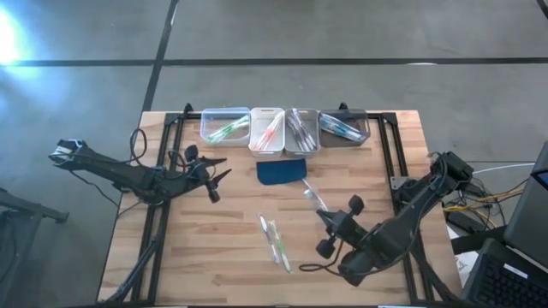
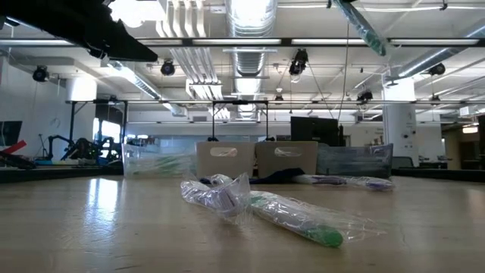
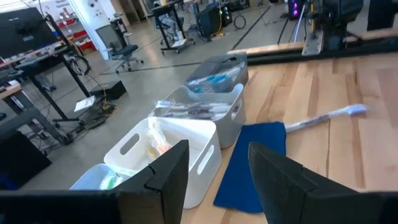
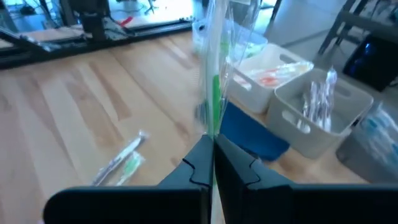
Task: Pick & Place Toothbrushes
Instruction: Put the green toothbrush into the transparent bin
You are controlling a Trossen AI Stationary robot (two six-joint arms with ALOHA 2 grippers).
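Both arms are dark, built of slim tubular links with bulkier joint housings. A black cable loops beside the left arm (image 1: 128,175). The right arm (image 1: 402,218) carries round black knobs near its wrist. Each gripper has two flat, angular, matte black fingers (image 3: 168,177).

The table (image 1: 214,257) is pale striped wood with a black frame round it. Four bins sit in a row: a clear one (image 1: 224,126) holding green, a white one (image 1: 267,130) holding orange-red, a light grey one (image 1: 301,130) holding greyish, a dark grey one (image 1: 344,127) holding blue toothbrushes. A dark blue pad (image 1: 281,171) lies beside them. The wrapped toothbrush (image 4: 214,93) in the black right gripper (image 4: 211,152) shows green.
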